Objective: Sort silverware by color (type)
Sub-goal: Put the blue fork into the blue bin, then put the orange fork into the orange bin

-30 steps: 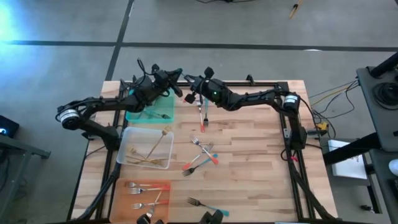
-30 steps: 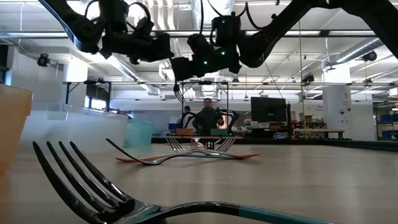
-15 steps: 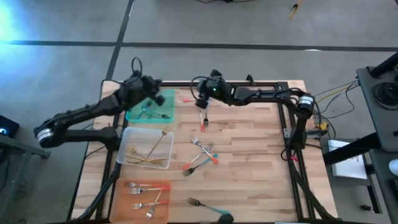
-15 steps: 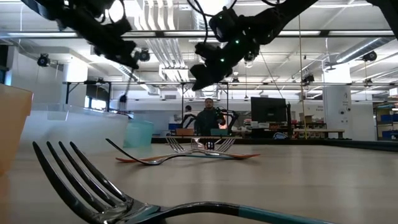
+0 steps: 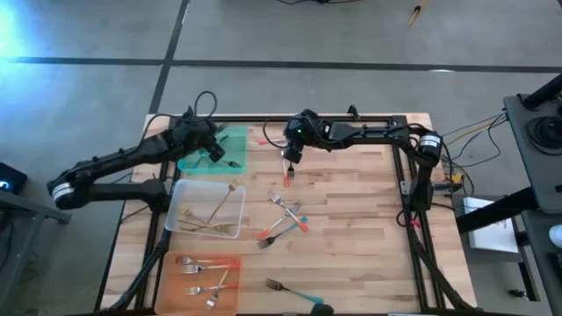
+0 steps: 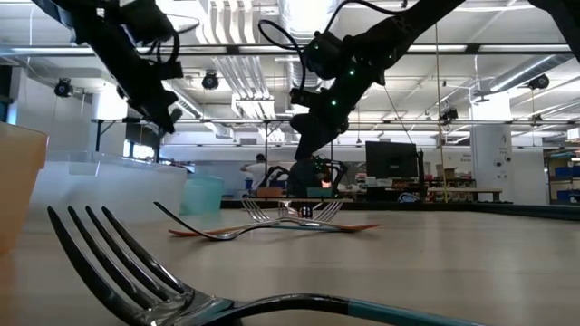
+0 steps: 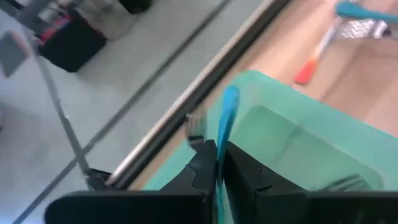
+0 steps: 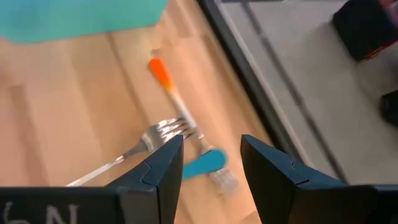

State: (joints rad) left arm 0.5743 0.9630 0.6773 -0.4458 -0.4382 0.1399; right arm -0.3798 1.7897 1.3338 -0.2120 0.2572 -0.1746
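My left gripper (image 5: 213,151) is over the green tray (image 5: 233,139) at the far left, shut on a teal-handled fork (image 7: 228,115). My right gripper (image 5: 291,156) is open and slants down over a few forks (image 5: 285,169) on the table at the far middle. Below its fingers are an orange-handled fork (image 8: 163,73), silver tines (image 8: 166,129) and a teal handle (image 8: 202,165). It touches none of them. Another fork (image 7: 336,183) lies in the green tray. My left gripper (image 7: 219,165) pinches the fork's teal handle (image 7: 221,146) between its two fingers. The handle lies along the fingers, and its free end (image 7: 231,96) sticks out past the fingertips. The fork is lifted above the green tray; the fingers hide its tines.
A clear tray (image 5: 180,189) with gold forks stands nearer on the left, and an orange tray (image 5: 230,263) with forks at the near left. A loose cluster of forks (image 5: 285,215) lies mid-table, and one teal-handled fork (image 5: 294,290) by the near edge.
The two grippers were close together at the far middle and have parted. My left gripper has gone toward the table's left over the green tray and tipped downward, the teal-handled fork with it. My right gripper has tipped down over the forks at the far middle.
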